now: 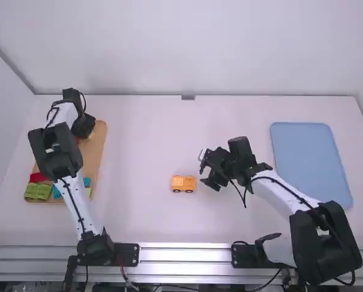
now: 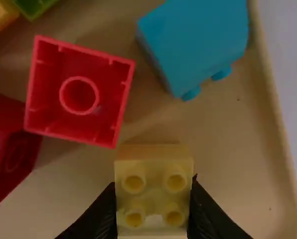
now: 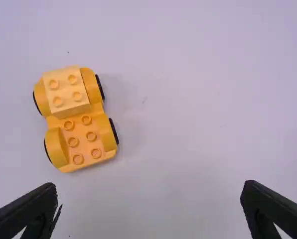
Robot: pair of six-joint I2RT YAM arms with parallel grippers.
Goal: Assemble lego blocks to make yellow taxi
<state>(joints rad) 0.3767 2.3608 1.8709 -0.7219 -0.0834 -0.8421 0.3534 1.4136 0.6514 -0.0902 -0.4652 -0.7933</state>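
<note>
- The left gripper (image 1: pixel 83 126) is over the far part of the tan tray (image 1: pixel 100 137), at the left of the table (image 1: pixel 139 146).
- Its 2 fingers are closed on opposite sides of 1 yellow block (image 2: pixel 153 194), whose 4 studs face the wrist camera.
- The right gripper (image 1: pixel 206 171) is over the middle of the table, its 2 fingers spread wide and nothing between them.
- The taxi base (image 3: pixel 88 130) sits on the table, near the right gripper and between the 2 arms; it has 4 wheels.
- 1 pale yellow block (image 3: pixel 66 92) with 4 studs sits on 1 end of the base; 6 more studs show on the rest.
- In the tray, near the held block, are 2 red blocks, 1 of them (image 2: pixel 49 119) hollow side up, and 1 blue block (image 2: pixel 198 40) lying on its side.
- A blue mat (image 1: pixel 310 161) lies at the table's right.
</note>
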